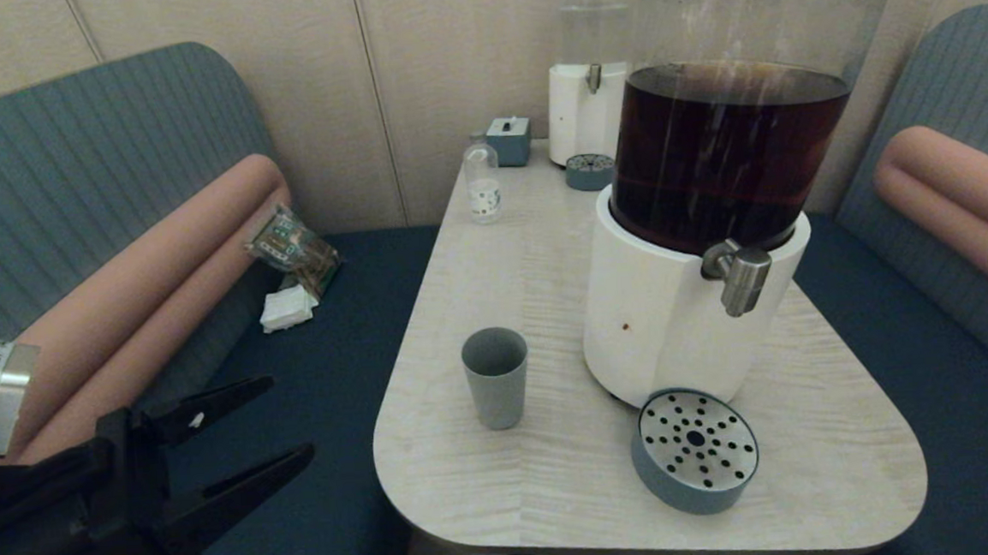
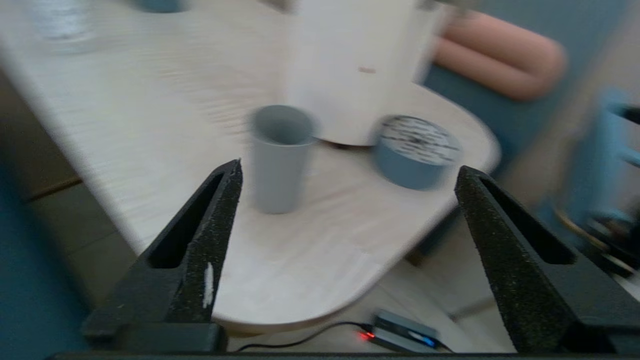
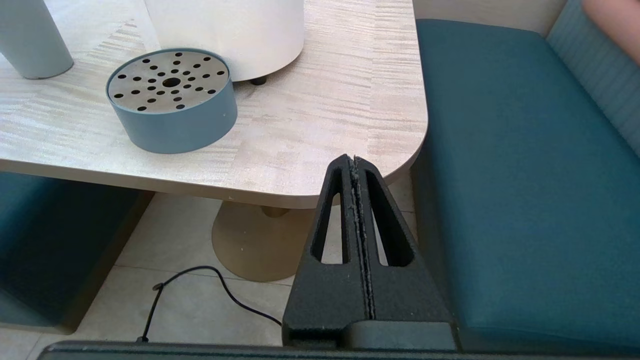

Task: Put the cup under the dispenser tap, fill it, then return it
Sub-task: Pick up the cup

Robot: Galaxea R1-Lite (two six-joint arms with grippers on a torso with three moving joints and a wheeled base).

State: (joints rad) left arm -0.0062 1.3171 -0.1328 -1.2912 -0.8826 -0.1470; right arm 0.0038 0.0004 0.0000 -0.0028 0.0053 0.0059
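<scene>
Your left tool hangs open, left of the cup on the worktop; right tool closed

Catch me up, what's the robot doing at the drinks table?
Nothing is gripped yet. The left tool is open, off the table's near-left edge, facing the cup. The cup stands upright beside the dispenser's white base, not under the dispenser tap. The right tool is shut, parked low off the table's right corner.

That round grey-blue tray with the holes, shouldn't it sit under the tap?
Yes, and it does: the round perforated-top drip tray stands near the table's front edge, below the brushed-metal tap, so drips would miss it.
</scene>
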